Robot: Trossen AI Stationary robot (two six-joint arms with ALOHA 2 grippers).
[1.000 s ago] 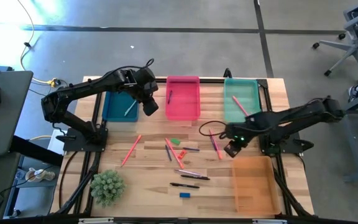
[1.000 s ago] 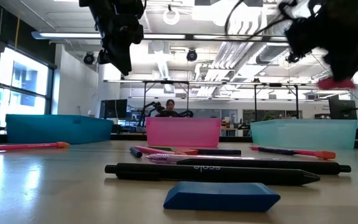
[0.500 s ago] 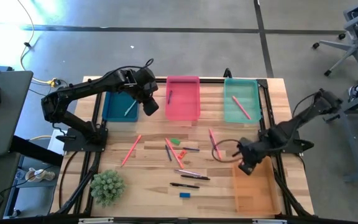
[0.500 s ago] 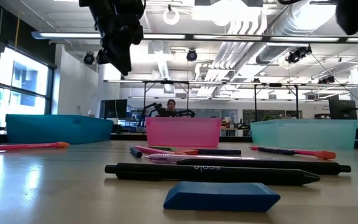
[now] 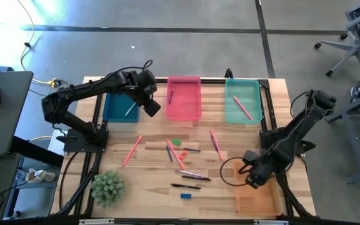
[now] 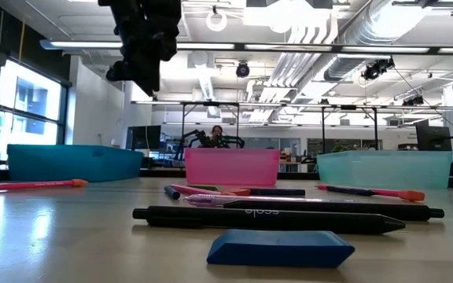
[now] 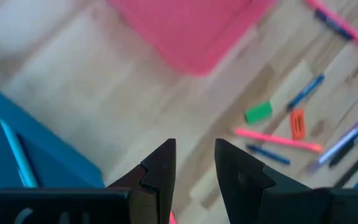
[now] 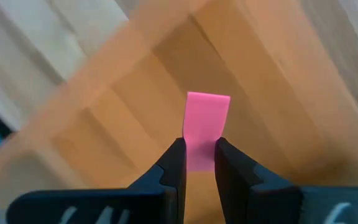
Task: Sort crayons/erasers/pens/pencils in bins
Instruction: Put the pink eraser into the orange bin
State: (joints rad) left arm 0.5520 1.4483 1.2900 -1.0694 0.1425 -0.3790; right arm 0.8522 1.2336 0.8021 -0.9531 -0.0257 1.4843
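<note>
My right gripper (image 5: 253, 178) hangs over the translucent orange bin (image 5: 262, 199) at the near right, shut on a pink eraser (image 8: 207, 121). My left gripper (image 5: 152, 107) hovers high between the dark blue bin (image 5: 112, 111) and the pink bin (image 5: 184, 103), open with nothing between its fingers (image 7: 194, 155). A green eraser (image 5: 176, 142) and a blue eraser (image 5: 185, 195) lie flat on the table. Dark pens (image 5: 186, 185) lie near the blue eraser. The teal bin (image 5: 242, 105) stands at the far right with a salmon stick in it. My right gripper pinches the pink eraser by one end (image 8: 199, 144) between its two fingers. The fingers come from above, pointing down. The rest of the eraser sticks out past the fingertips. It hangs clear above the orange bin's floor (image 8: 135, 106).
Salmon, blue and dark sticks (image 5: 179, 153) lie scattered mid-table, one salmon stick (image 5: 132, 150) farther left. A green spiky plant (image 5: 108, 187) stands at the near left corner. The blue bin and the pink bin each hold a stick. A person (image 6: 215, 135) sits far behind the table.
My right gripper has carried the pink eraser from mid-table toward the near edge and a little right, sinking slightly, until it hangs over the orange bin; it has left the low view. My left gripper has stayed in place and rolled a little about its own axis.
</note>
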